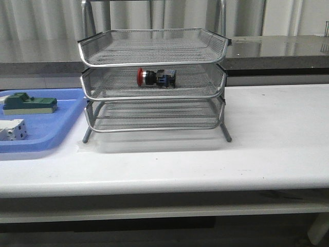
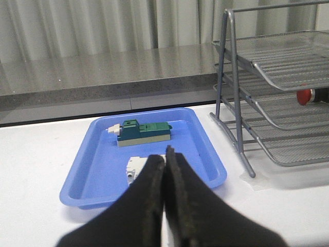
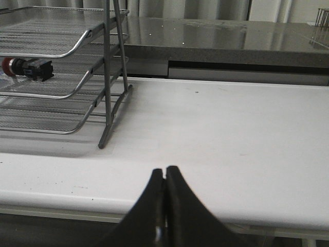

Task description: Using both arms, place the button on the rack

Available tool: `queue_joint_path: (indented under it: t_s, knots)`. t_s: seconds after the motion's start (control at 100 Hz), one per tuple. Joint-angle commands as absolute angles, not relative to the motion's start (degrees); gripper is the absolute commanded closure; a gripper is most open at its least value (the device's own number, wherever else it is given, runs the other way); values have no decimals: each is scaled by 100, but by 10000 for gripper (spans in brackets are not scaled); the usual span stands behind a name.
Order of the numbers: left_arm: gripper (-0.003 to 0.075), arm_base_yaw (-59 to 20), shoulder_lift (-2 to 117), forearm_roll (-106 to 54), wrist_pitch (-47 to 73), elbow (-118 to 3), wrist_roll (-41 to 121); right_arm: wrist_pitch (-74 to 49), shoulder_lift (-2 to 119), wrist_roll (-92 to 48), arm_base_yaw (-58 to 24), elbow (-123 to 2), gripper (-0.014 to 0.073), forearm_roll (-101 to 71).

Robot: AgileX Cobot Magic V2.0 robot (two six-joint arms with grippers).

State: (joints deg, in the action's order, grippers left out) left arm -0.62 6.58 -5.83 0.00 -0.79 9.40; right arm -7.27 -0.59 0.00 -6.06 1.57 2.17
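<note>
Button (image 1: pixel 156 77) lies in rack (image 1: pixel 154 82) middle tray; left pincer (image 2: pixel 165 154) and right pincer (image 3: pixel 165 172) pressed together, empty; placing looks done, nothing left but parking

The three-tier silver wire-mesh rack (image 1: pixel 152 82) is shiny metal full of tiny holes. The small button with a red head (image 1: pixel 156 77) looks like smooth, slightly glossy plastic. The flat blue tray (image 2: pixel 97 159) is smooth plastic too. The white counter (image 1: pixel 267 139) is smooth with a soft shine. The black hands (image 2: pixel 165 164) (image 3: pixel 165 180) look dull and a bit rough.
</note>
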Motion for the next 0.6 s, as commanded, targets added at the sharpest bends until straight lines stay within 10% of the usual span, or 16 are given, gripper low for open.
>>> queue_joint_path:
  t_s: [0.0,0.59]
  knots:
    - [741,-55,426,-239,-174,-98,429,-229,-166,-46,-572,61,664,230]
    - [741,-55,-217,651,211,273,-718,-229,-166,-46,-572,61,664,230]
